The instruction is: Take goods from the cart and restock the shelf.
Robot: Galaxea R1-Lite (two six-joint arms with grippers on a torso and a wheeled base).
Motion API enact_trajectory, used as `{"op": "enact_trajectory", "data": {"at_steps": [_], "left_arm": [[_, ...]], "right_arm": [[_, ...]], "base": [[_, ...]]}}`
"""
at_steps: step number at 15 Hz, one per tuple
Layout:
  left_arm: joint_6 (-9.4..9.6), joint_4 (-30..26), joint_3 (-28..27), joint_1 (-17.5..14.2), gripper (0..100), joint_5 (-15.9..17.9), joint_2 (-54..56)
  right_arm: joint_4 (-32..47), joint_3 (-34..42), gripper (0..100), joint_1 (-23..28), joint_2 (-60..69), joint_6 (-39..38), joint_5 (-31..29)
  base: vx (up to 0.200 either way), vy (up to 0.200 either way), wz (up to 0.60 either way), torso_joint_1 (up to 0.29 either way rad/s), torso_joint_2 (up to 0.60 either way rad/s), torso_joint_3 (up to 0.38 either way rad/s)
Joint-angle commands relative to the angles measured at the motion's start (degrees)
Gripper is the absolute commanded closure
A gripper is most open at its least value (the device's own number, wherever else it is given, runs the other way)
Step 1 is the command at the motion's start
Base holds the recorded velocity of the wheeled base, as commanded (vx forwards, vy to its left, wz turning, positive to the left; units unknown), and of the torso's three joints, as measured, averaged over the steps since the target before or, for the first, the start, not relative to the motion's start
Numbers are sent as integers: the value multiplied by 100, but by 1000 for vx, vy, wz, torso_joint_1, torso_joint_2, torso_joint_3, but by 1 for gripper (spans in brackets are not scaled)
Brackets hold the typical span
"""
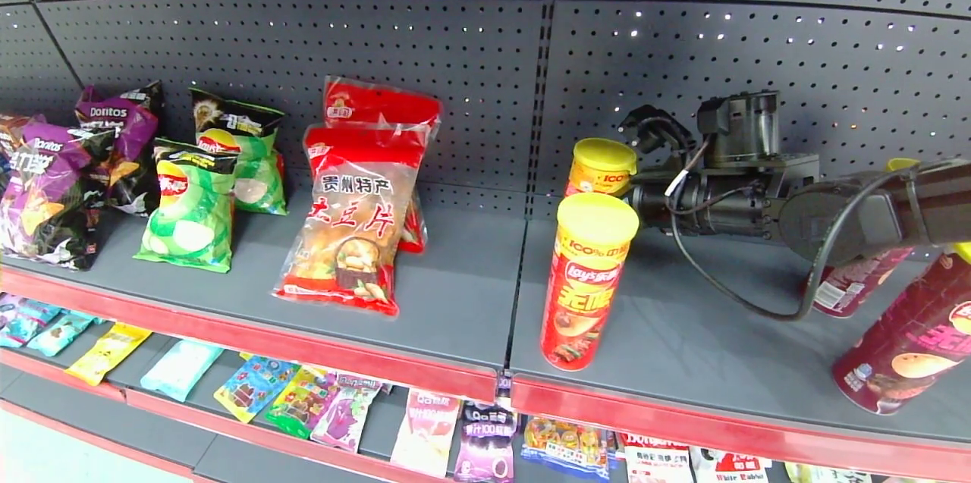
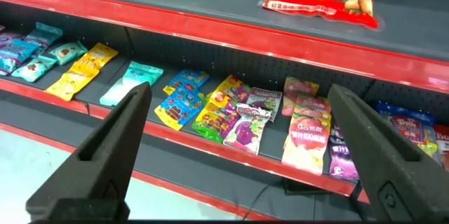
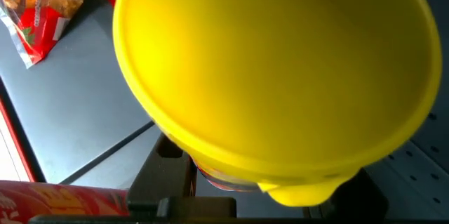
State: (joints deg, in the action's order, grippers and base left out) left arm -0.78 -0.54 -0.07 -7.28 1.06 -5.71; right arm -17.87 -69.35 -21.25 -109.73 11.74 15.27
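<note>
1. Yellow-lidded and red in the body, the rear crisp can stands upright on the upper shelf, just right of the frame's centre in the head view. Its long axis is vertical and its lid faces up.
2. The right gripper comes in from the right edge of the frame, level with this can's upper half. It is closed around the can from the right side.
3. In the right wrist view the same can's lid sits very close to the camera. Dark gripper fingers show on either side of the body below it.
4. A second, matching front crisp can stands just in front of the held one, nearer the shelf's red front edge. It is also upright with its lid up, and its body hides the lower part of the rear can.
5. The left gripper hangs wide apart and holds nothing. Its two black fingers frame the lower shelf and that shelf's rows of small candy packets.
6. Two dark red cans stand at the right edge of the head view, their tops partly hidden behind the right arm.
7. Toward the left of the upper shelf lean the red-and-clear snack bags, the green chip bags and the purple chip bags. All rest against or near the grey pegboard.
</note>
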Motion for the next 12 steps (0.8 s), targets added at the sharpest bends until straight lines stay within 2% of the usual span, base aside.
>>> {"op": "enact_trajectory", "data": {"at_steps": [1,4,12], "left_arm": [[-1,1,-1,-2,0,-1,-18],[-1,1,-1,-2,0,-1,-10],[-1,1,-1,-2,0,-1,-10]], "right_arm": [[-6,18,100,-2,-14,4,-7],[-234,9,100,-2,-163,-40,-16],[-252,97,100,7,-172,-5,-25]], "base": [[0,0,0,0,0,0],[0,0,0,0,0,0],[0,0,0,0,0,0]]}}
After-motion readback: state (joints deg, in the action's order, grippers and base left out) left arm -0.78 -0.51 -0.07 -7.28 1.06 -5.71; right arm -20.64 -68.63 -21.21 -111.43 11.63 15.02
